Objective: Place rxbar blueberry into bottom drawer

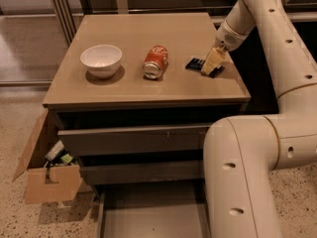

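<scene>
Gripper [212, 66] at rxbar blueberry [195, 63], right edge of desk [148, 90], whether clenched cannot tell; bar not yet lifted, bottom drawer [148, 217] open, whole transfer left

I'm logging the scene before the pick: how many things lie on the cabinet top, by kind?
Bowls: 1, the white bowl
Cans: 1, the orange-red can, lying on its side
Snack bars: 1, the rxbar blueberry, with the gripper right at it
Total: 3
</scene>
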`<state>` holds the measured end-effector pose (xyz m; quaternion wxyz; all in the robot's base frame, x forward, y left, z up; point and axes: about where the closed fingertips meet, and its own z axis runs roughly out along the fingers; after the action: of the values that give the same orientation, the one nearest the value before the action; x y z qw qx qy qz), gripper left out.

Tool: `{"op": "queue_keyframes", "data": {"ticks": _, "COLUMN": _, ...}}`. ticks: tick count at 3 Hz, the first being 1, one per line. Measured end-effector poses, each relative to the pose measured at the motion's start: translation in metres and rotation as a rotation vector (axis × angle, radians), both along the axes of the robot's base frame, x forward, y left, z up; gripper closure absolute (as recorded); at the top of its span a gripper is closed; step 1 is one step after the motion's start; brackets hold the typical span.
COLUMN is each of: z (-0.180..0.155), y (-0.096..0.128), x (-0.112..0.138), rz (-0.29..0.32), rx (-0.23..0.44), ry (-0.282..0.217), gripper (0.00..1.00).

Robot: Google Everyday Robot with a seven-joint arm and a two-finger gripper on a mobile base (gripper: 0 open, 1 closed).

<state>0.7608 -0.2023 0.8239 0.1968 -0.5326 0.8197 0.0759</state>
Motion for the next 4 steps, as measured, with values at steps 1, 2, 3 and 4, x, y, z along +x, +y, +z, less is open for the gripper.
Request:
{"op": "queue_keyframes", "data": {"ticks": 1, "z": 0.036, "y": -0.008, "x": -0.004, "rz": 0.018, "rx": -0.033, "ry": -0.073, "gripper": 1.00}}
{"op": "queue_keyframes", "data": {"ticks": 2, "z": 0.076, "y": -0.015, "x": -0.011, "rz": 0.040, "rx": -0.063, "ry": -0.146, "gripper": 1.00}}
{"op": "queue_keyframes", "data": {"ticks": 3, "z": 0.105, "y": -0.016, "x": -0.016, "rz": 0.067, "rx": -0.057, "ry": -0.217, "gripper": 1.00}}
{"op": "queue_keyframes", "data": {"ticks": 4, "z": 0.105, "y": -0.014, "x": -0.012, "rz": 0.068, "rx": -0.058, "ry": -0.228, "gripper": 1.00}}
